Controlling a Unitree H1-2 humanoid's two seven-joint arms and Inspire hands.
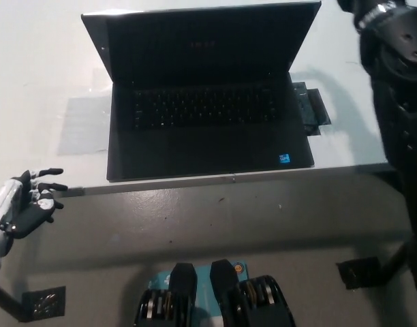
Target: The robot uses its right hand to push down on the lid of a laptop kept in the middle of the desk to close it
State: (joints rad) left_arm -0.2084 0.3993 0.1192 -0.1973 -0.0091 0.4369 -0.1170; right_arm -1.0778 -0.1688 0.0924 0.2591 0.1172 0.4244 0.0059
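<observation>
Reaching past the open laptop [205, 102]'s right edge, right hand out of view; left hand [28, 204] empty, fingers spread.

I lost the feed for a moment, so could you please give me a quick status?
Left hand open, resting low beside desk edge. Right arm up by the lid; hand out of frame. Laptop open, mid-desk. Nothing blocking.

Office-like: white desk [45, 61], laptop [202, 102]
</observation>
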